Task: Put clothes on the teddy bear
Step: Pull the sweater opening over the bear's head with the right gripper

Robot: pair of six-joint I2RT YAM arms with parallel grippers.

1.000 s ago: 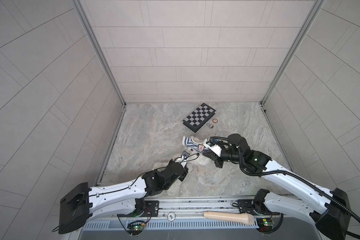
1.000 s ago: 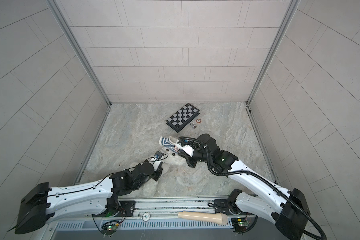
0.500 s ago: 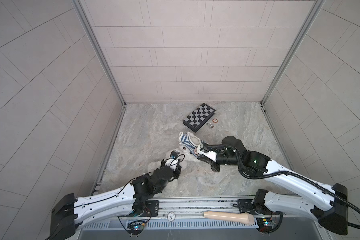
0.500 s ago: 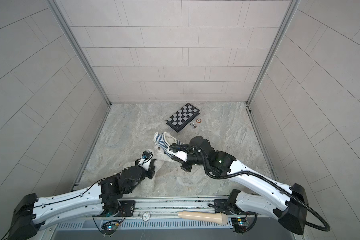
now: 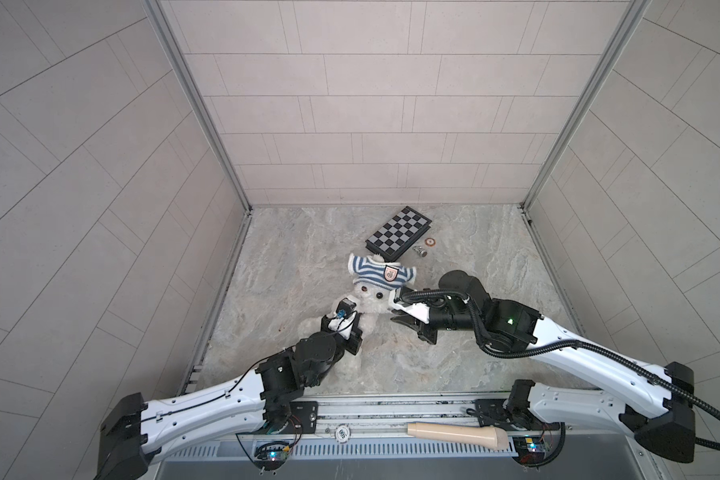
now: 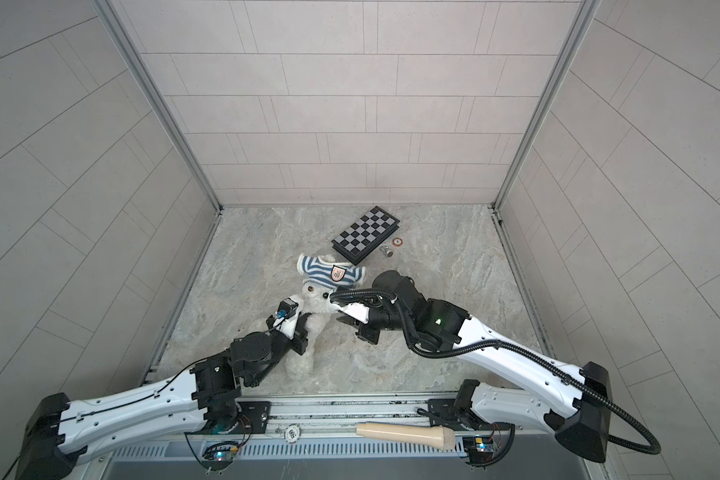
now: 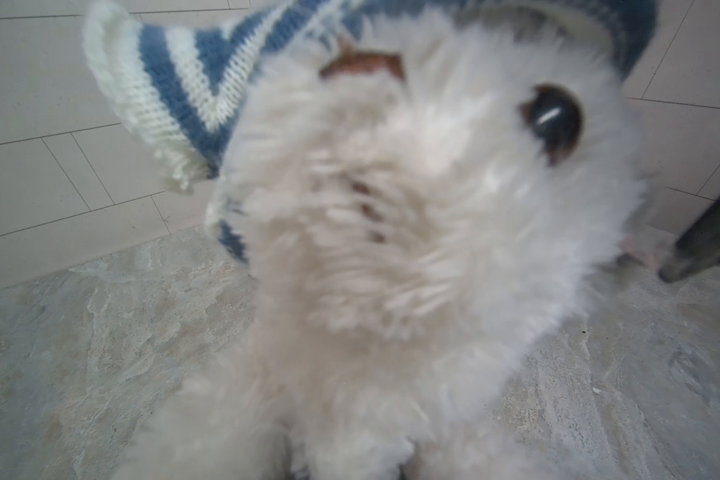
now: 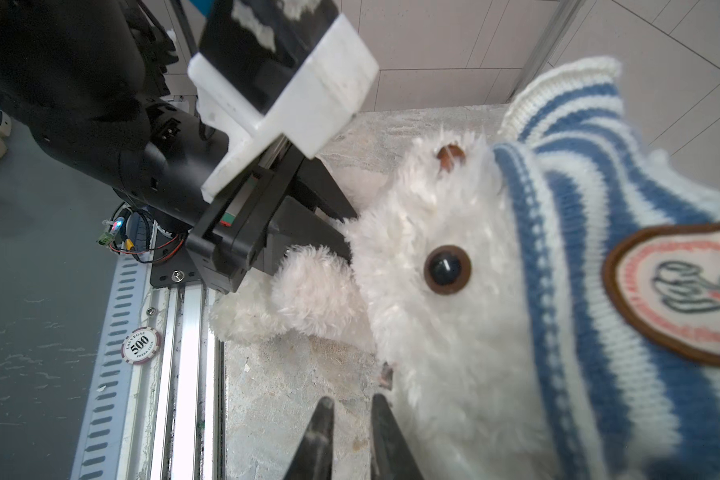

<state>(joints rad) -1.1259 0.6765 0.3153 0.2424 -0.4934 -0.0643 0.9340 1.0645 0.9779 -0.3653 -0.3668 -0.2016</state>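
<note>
The teddy bear (image 5: 370, 300) lies on the stone floor with its head toward the back wall, in both top views (image 6: 316, 304). A navy-and-white striped shirt (image 5: 380, 275) with a crest badge sits over the top of its head, above the eyes. My left gripper (image 5: 360, 324) is shut on the teddy bear's chest; its fingers (image 8: 333, 237) pinch white fur in the right wrist view. In the left wrist view fur hides the jaws and the teddy bear (image 7: 391, 249) fills the picture. My right gripper (image 8: 351, 405) stands slightly open beside the bear's head, holding nothing.
A chessboard (image 5: 398, 230) lies just behind the shirt, with a small chess piece (image 5: 420, 250) and a round chip (image 5: 430, 241) beside it. A beige club-shaped thing (image 5: 458, 434) and a poker chip (image 8: 140, 345) rest on the front rail. Tiled walls close three sides.
My right gripper was shut on the shirt; now its jaws have parted and it has let go. The shirt has spread over the bear's head. The left arm pulled the bear slightly to the left.
</note>
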